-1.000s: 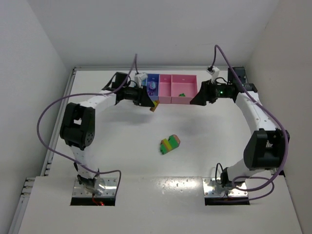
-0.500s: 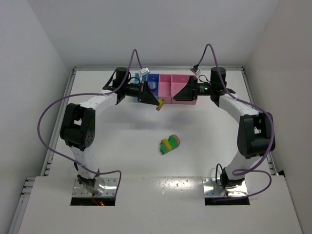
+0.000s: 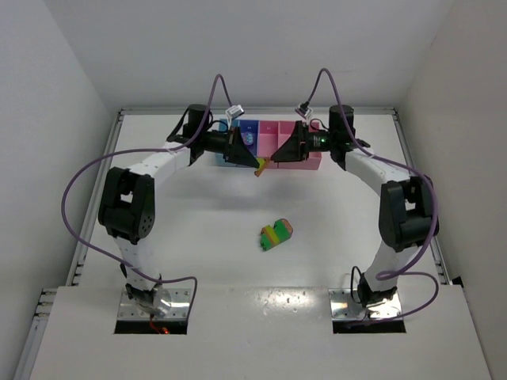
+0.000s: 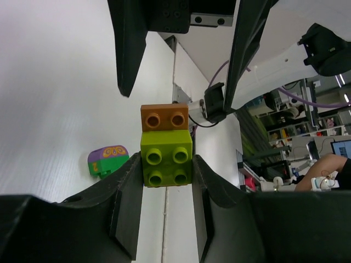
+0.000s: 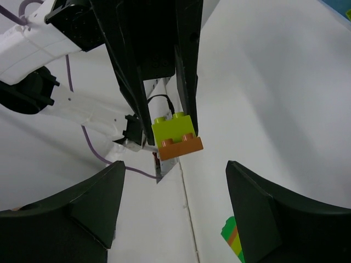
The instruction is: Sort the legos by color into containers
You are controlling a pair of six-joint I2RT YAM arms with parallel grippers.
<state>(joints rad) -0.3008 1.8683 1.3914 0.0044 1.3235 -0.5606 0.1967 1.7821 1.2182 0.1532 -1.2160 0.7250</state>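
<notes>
My left gripper [image 3: 255,165] is shut on a lime green lego [image 4: 166,159] with an orange lego [image 4: 164,118] stuck to its far end, held above the table in front of the containers [image 3: 269,136]. My right gripper [image 3: 274,155] faces it, open, its fingers [image 4: 131,49] standing to either side just beyond the orange brick without touching. In the right wrist view the pair [image 5: 175,137] hangs between the wide-apart jaws of the right gripper [image 5: 175,163]. A striped multicoloured clump [image 3: 276,233] lies mid-table.
The row of bins is partly covered by both arms; the wide pink bin [image 3: 307,154] shows behind the right wrist. White walls close in the table on three sides. The clump [image 4: 108,160] also shows below the left gripper.
The right arm has swung left from the wide pink bin to meet the left gripper. The left gripper has carried its bricks slightly right. The right jaws have spread a little wider.
</notes>
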